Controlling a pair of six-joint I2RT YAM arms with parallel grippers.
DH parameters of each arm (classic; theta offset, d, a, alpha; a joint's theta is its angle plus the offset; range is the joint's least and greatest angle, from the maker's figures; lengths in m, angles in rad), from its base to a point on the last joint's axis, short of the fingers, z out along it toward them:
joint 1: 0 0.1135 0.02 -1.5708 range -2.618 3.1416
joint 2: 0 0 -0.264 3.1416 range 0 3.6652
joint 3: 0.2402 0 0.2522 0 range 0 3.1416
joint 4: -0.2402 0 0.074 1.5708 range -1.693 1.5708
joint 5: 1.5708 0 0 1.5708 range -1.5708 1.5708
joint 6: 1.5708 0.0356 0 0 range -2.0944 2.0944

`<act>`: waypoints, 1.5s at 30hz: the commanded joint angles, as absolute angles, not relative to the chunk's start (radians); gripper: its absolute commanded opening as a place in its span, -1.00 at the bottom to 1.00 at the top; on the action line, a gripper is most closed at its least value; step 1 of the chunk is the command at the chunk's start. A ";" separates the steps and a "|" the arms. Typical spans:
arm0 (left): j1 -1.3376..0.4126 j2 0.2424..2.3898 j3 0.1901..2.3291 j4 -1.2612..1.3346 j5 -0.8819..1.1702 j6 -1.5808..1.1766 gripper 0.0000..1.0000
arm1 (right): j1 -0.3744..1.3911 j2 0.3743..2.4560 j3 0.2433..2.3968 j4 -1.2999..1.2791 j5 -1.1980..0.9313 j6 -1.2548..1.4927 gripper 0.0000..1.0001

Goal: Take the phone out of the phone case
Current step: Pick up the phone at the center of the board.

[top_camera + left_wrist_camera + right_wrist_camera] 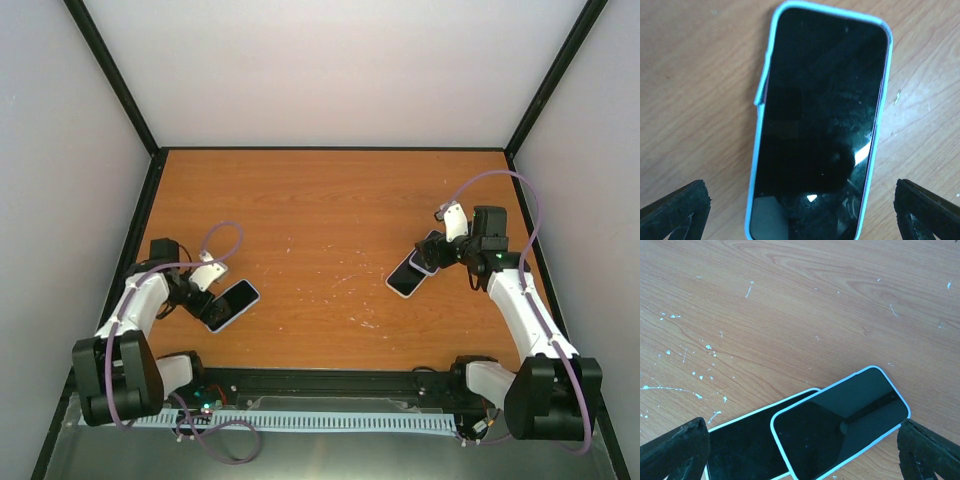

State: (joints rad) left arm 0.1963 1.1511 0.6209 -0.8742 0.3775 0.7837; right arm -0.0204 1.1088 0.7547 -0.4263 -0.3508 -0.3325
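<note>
A black-screened phone in a light blue case (815, 135) lies face up on the wooden table; it also shows in the top view (229, 305). The case's left edge (760, 95) stands slightly off the phone. My left gripper (802, 207) is open, with its fingers on either side of the phone's near end, not touching it; the top view shows it too (200, 290). Two more cased phones lie overlapped at the right: the upper one (840, 430) rests across the lower one (745, 450). My right gripper (802, 452) is open well above them and empty, as the top view also shows (445, 248).
The orange-brown table (320, 200) is walled by white panels at the back and sides, with black frame posts at the corners. White scratches and flecks mark the wood (685, 355). The arm bases and a black rail (330, 385) line the near edge.
</note>
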 commanded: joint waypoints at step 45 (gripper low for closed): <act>-0.301 1.626 0.935 -0.506 0.280 0.376 0.44 | 0.005 1.203 0.858 -0.359 -0.368 -0.188 1.00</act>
State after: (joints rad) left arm -0.2401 1.5703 0.8303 -0.6563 0.1844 0.4683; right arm -0.0113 1.1759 0.8143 -0.3817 -0.3302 -0.2806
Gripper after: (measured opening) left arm 0.807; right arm 0.999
